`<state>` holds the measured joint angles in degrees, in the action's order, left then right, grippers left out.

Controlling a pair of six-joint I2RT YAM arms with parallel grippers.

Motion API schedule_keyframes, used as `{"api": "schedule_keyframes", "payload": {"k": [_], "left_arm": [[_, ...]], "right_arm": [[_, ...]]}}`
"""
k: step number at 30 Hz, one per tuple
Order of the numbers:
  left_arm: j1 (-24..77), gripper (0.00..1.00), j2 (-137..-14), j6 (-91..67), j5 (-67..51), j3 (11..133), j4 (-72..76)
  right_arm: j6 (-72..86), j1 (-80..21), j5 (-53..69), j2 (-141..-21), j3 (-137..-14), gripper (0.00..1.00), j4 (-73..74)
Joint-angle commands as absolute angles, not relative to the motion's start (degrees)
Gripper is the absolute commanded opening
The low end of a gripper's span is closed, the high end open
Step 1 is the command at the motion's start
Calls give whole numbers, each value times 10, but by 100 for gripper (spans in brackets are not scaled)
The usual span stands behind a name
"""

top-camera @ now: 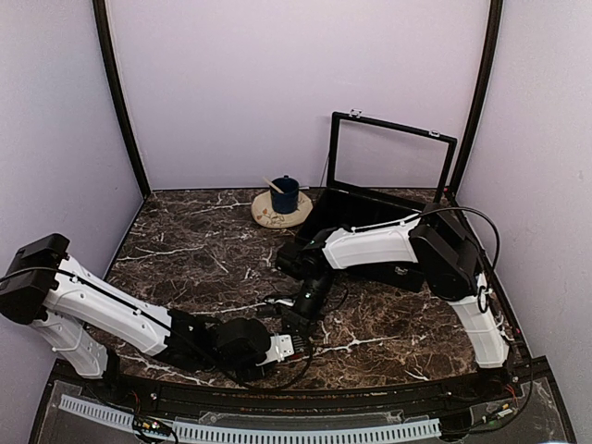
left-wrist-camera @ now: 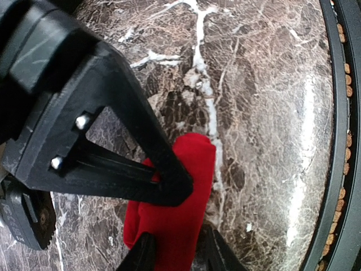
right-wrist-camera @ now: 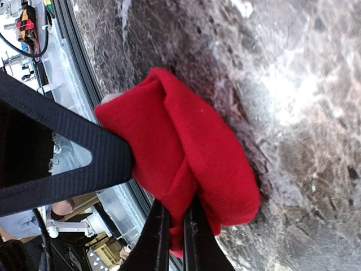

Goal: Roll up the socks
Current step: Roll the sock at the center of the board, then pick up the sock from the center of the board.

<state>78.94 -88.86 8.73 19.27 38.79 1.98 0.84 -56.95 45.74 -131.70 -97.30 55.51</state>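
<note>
Socks (right-wrist-camera: 186,147): we log only red fabric, bunched on the marble table (top-camera: 203,259) near its front edge, the left gripper (left-wrist-camera: 180,255) part open around the bundle while the right gripper (right-wrist-camera: 176,237) pinches a fold, presumably to tuck it.

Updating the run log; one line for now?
left gripper: part open around red sock | right gripper: shut on red sock | sock: bunched near marble table edge
</note>
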Motion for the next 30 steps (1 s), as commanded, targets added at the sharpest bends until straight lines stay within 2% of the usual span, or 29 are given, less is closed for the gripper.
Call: {"api": "schedule_keyframes", "payload": {"k": [1, 30], "left_arm": [[797, 33, -903, 97, 188, 401, -8], [807, 36, -972, 143, 217, 435, -1]], "right_arm": [[0, -567, 449, -1346, -972, 0, 591], [-1, -567, 496, -1353, -960, 0, 591]]}}
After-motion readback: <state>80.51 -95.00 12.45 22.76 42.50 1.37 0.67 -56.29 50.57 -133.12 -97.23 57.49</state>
